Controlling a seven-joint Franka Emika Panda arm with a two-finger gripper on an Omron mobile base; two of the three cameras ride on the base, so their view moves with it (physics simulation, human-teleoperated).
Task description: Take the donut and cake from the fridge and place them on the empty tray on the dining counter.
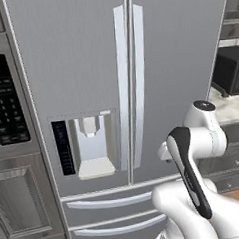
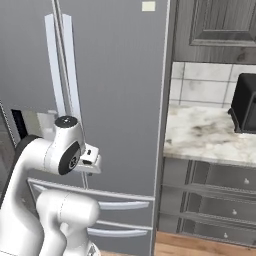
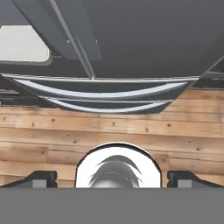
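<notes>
Before closed fridge (image 1: 88,68), hand (image 3: 112,178) spread wide above floor (image 3: 109,131).

fridge (image 1: 83,63): brushed grey steel, satin sheen
handles (image 1: 123,91): smooth pale metal
floor (image 3: 109,131): knotty wood planks below fridge
counter (image 2: 210,132): polished veined marble beside fridge

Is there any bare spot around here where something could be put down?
Yes: the marble counter right of the closed fridge is bare up to the black appliance at its far end. The wooden floor before the fridge drawers is open too.

White arm folded, hand (image 3: 112,178) pointing down, fingers apart
</notes>
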